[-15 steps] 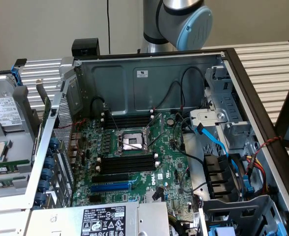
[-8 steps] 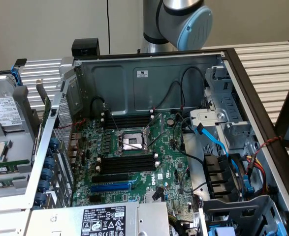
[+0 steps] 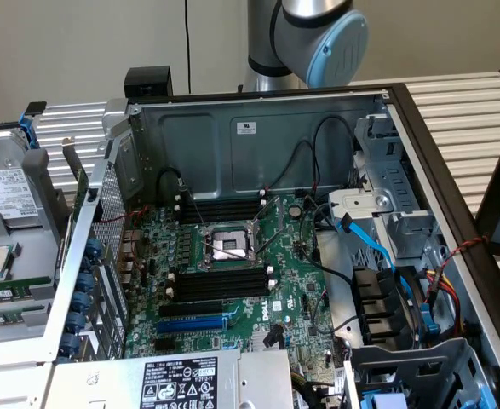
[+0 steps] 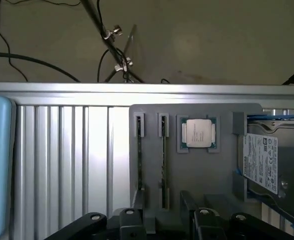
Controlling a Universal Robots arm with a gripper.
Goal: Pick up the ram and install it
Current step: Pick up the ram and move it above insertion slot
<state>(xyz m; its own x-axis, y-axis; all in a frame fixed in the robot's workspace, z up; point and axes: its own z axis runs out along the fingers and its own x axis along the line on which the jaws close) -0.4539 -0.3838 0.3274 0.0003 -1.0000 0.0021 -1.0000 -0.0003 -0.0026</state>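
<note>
Two ram sticks stand on edge in a grey holder tray [image 4: 207, 175] in the wrist view: one ram [image 4: 163, 150] and a second ram [image 4: 139, 150] beside it. My gripper [image 4: 163, 207] hovers above the tray, open, with its black fingers [image 4: 188, 202] spread to either side of the first stick's near end and nothing held. In the exterior view the same green ram sticks [image 3: 2, 295] lie at the far left, outside the computer case. The motherboard's black memory slots [image 3: 220, 283] sit beside the CPU socket [image 3: 228, 247].
A CPU [image 4: 198, 134] and a hard drive [image 4: 267, 165] share the tray. The open case [image 3: 258, 128] has tall metal walls, loose black and blue cables [image 3: 369, 247], a blue expansion slot [image 3: 194, 325] and a power supply [image 3: 181, 379] at the front. Ribbed aluminium table [image 4: 71, 165] surrounds it.
</note>
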